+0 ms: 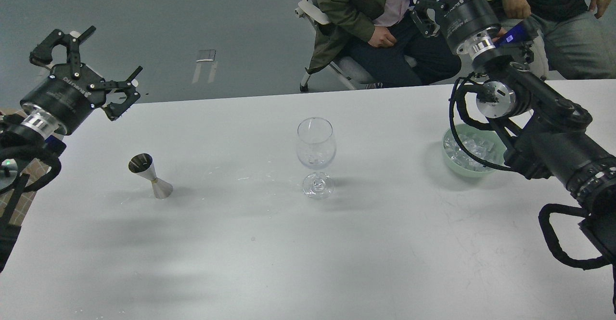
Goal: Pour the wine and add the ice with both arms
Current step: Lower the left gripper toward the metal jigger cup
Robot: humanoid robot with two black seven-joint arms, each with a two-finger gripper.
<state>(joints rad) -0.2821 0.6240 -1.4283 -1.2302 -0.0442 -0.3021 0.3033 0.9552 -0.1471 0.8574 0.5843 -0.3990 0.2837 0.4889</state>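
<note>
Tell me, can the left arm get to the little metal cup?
Probably yes. The left gripper is open and holds nothing, and only bare table lies around the metal cup.

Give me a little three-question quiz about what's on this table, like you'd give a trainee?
1. True or false: the wine glass lies on its side.
2. The ice fills which container? A) green bowl B) metal jigger C) a black tray
3. Fill in: the left gripper hangs above the table's far left edge with its fingers ____ and holding nothing.

Key: 1 false, it stands upright. 2 A; the right arm crosses over the bowl's right side. 3 open.
</note>
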